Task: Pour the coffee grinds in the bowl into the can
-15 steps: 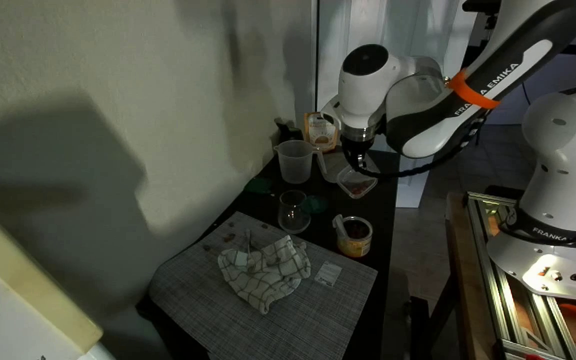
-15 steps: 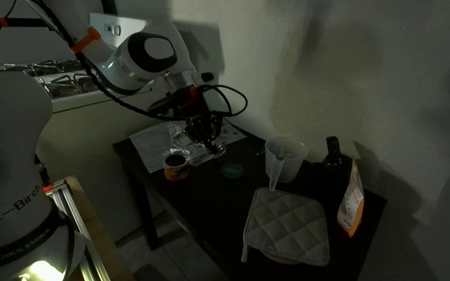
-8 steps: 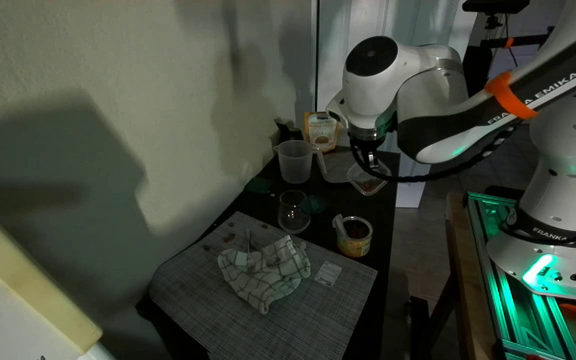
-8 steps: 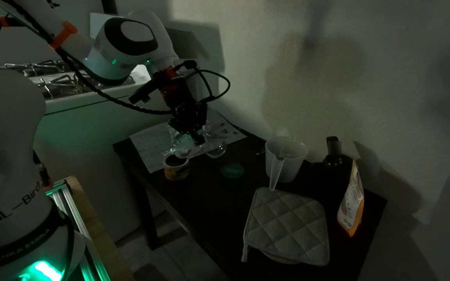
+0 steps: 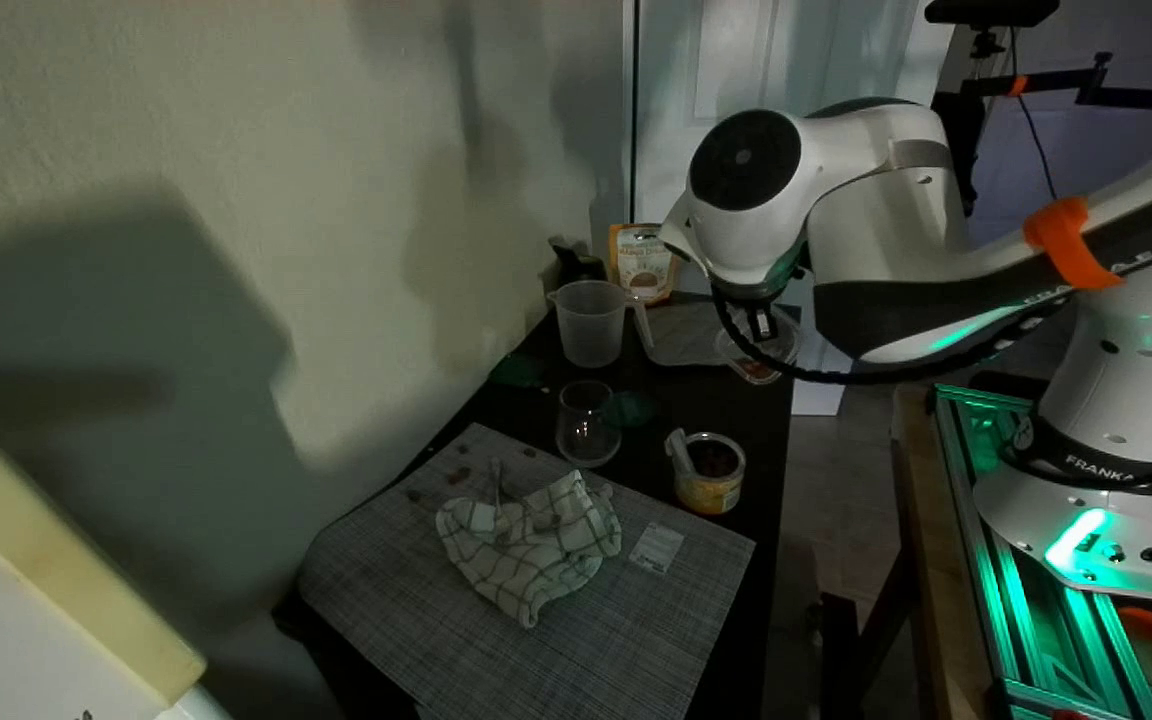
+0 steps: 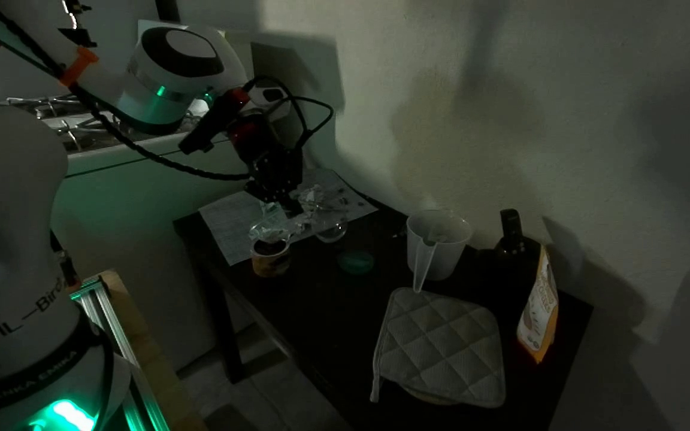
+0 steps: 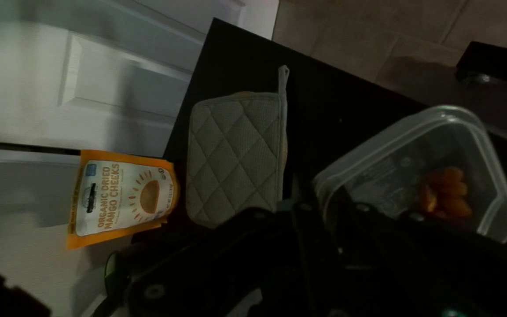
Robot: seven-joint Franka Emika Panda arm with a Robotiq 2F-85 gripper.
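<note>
Near table edge: claw grips container aloft, can apart.

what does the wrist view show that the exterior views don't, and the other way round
Only the wrist view: orange pieces standing out distinctly in the clear plastic container, and clearly legible lettering on the dried mango bag.
Only the exterior views: the can, stemless glass and woven placemat.
Shared: the container, the bag and the quilted potholder.
</note>
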